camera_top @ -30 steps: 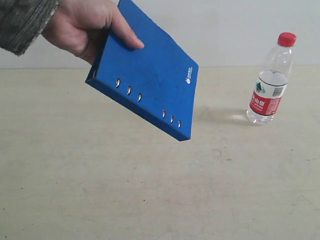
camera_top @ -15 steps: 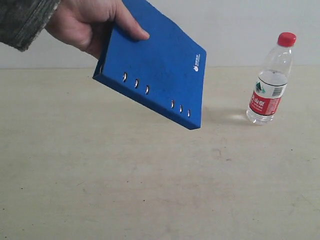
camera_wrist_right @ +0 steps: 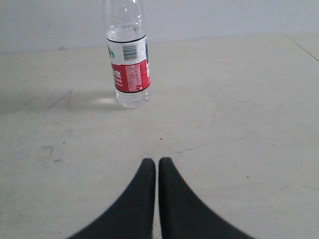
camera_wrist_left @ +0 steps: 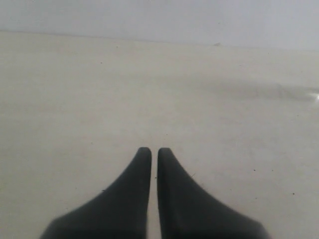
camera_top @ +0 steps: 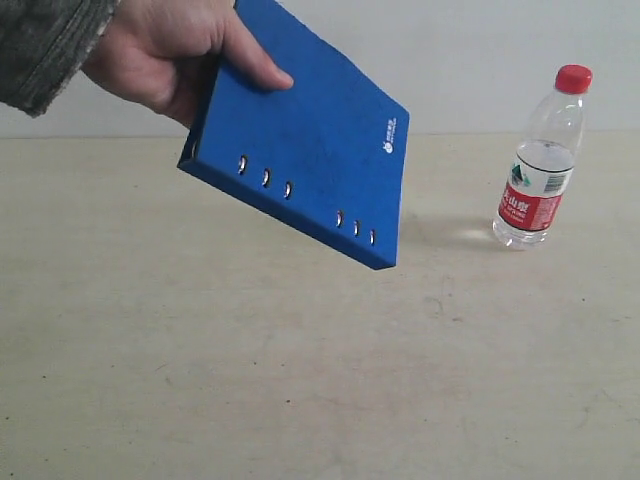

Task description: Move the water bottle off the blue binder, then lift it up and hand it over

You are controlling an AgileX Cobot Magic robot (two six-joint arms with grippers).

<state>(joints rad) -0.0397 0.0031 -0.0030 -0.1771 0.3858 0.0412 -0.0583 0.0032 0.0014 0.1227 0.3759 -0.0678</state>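
Observation:
The blue binder hangs tilted in the air at upper left of the exterior view, held by a person's hand. The water bottle, red-capped and labelled, stands upright on the table at the right, apart from the binder; it also shows in the right wrist view, water bottle, some way ahead of my right gripper. That gripper is shut and empty. My left gripper is shut with nothing in it, over bare table. Neither gripper appears in the exterior view.
The beige table has a pale wall behind it. A sleeved forearm enters from the top left corner.
The hand has shifted the binder slightly: it rose and moved right, then came back a little left and down. The bottle has stayed put.

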